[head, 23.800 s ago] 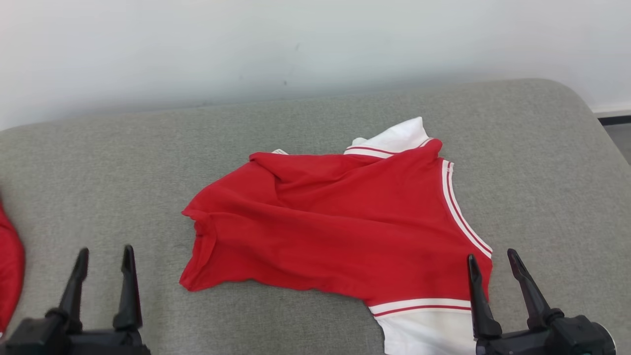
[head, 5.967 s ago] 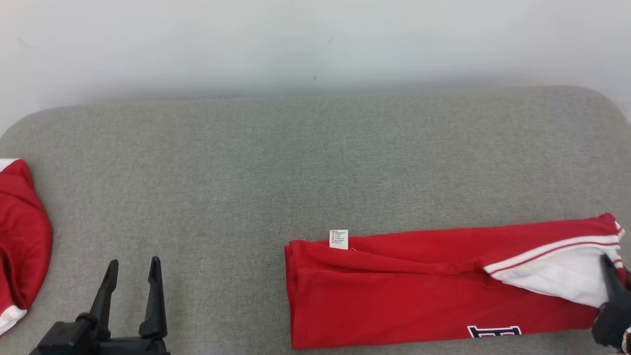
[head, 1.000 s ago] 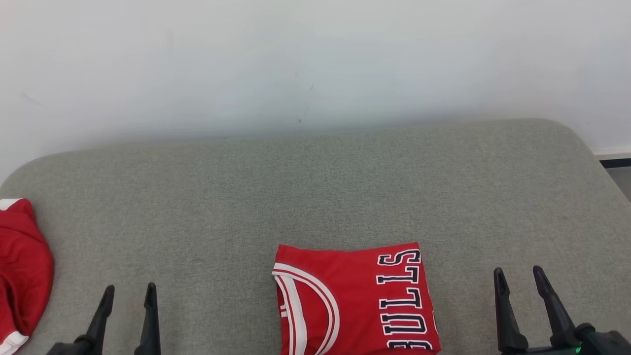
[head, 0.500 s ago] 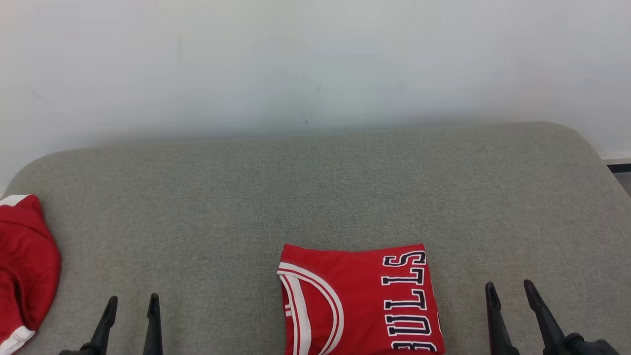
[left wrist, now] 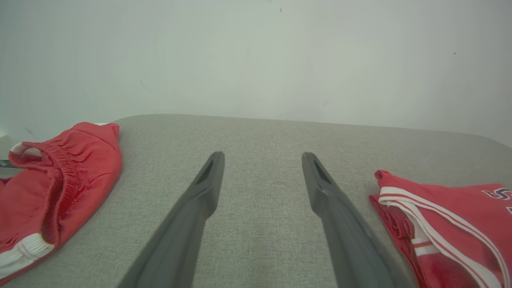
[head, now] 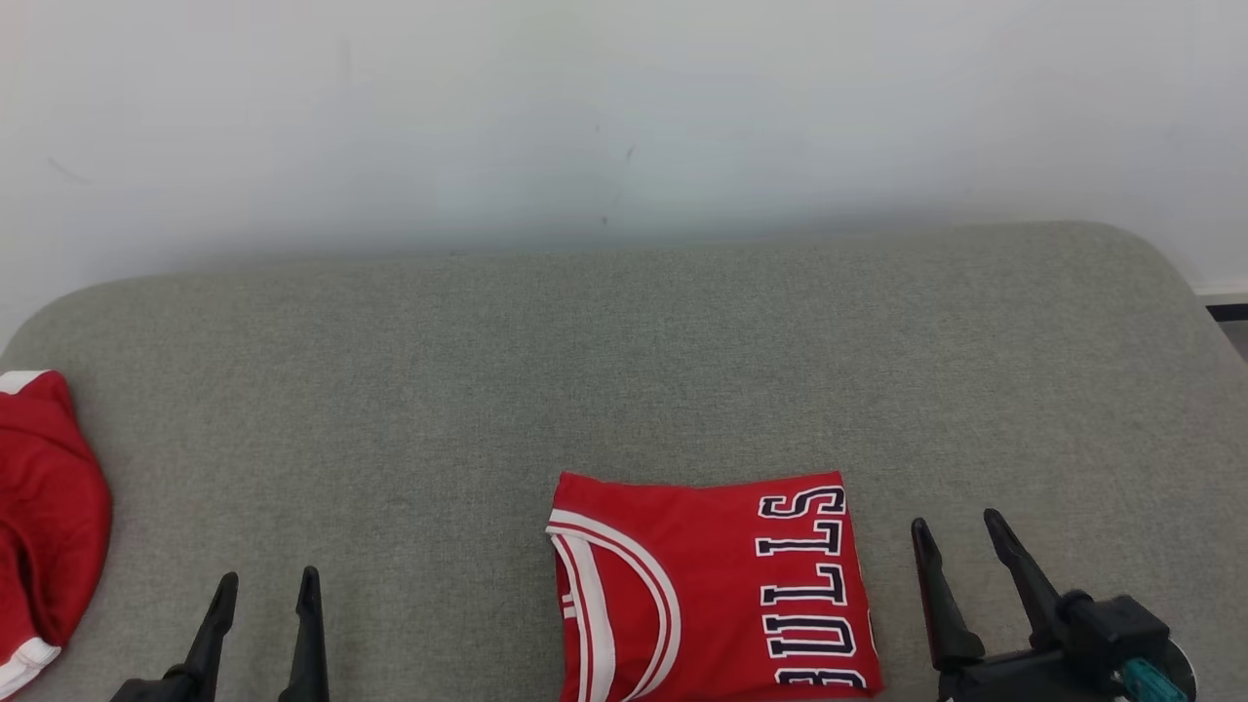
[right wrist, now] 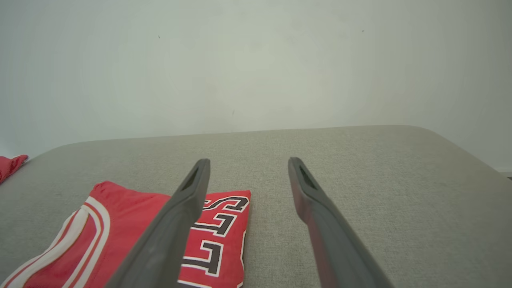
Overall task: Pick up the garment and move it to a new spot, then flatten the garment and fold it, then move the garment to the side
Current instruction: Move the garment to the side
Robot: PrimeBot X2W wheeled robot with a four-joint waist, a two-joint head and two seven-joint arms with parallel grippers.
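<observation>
The garment [head: 712, 590] is a red jersey with white trim and dark "BULLS" lettering, folded into a neat rectangle near the front middle of the grey cushion [head: 624, 370]. Its trimmed edge shows at the right of the left wrist view [left wrist: 444, 224], its lettered end at the lower left of the right wrist view [right wrist: 160, 232]. My left gripper [head: 265, 581] is open, well left of the garment, holding nothing. My right gripper [head: 957, 525] is open just right of the garment's lettered edge, apart from it. The open fingers of each gripper also rise in its own wrist view [left wrist: 261, 156] [right wrist: 247, 161].
A second red garment with white trim [head: 44, 517] lies bunched at the cushion's left edge, also in the left wrist view [left wrist: 56, 180]. A pale wall [head: 624, 117] stands behind. The cushion's rounded right corner [head: 1170, 283] drops to a dark floor strip.
The right gripper has moved slightly, still beside the folded garment's right edge. The head camera shifted slightly. The garment and left gripper stay put.
</observation>
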